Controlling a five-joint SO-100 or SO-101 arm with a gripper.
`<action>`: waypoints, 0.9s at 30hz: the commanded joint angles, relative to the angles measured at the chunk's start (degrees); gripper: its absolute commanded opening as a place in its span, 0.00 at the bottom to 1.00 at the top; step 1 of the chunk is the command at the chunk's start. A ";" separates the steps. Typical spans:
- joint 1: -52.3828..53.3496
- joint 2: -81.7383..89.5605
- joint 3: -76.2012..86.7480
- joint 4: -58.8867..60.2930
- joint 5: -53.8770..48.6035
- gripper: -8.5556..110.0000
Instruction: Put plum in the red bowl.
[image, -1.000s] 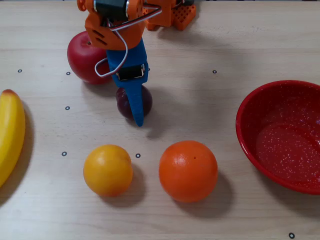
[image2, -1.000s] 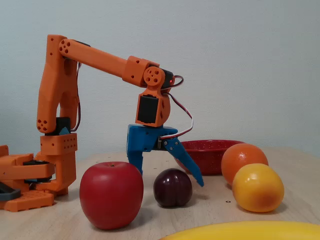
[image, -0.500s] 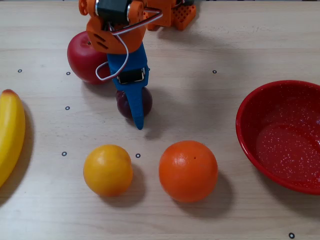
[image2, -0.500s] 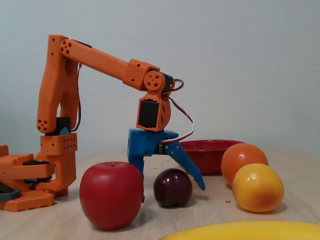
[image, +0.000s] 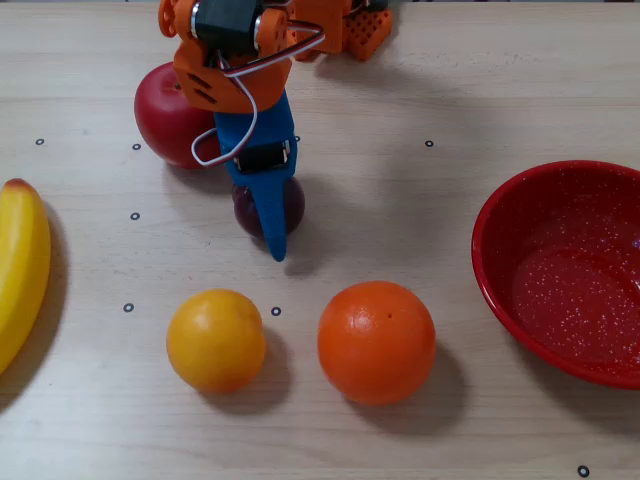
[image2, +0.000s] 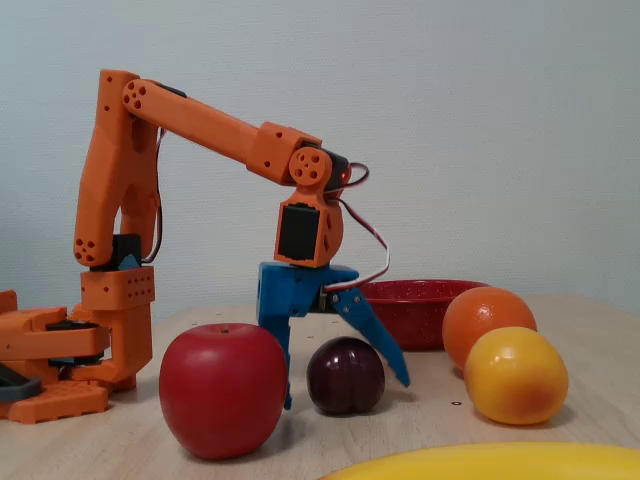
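End effector (image2: 345, 393), spread wide, has sunk lower than a second ago, straddling the plum (image2: 345, 375).

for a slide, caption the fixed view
Open claw straddling the plum beside the apple, red bowl behind.

Plum (image2: 345, 375): small, round, shiny, dark purple. Sits on the table, partly hidden from above (image: 290, 203) by a blue finger, so only its edges show there. Just beside the big red apple in the fixed view, maybe touching it, hard to tell.

Red bowl (image: 500, 215): wide, round, shiny red, with tiny white dots inside. Stands upright and empty at the right edge of the overhead view, well apart from the plum. Its rim (image2: 425, 290) and outer side seen in the fixed view.
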 joint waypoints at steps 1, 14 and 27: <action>-1.32 1.85 -1.93 -0.97 0.62 0.45; -1.49 1.49 -2.20 -1.32 0.44 0.40; -1.49 1.41 -2.46 -1.14 -0.09 0.25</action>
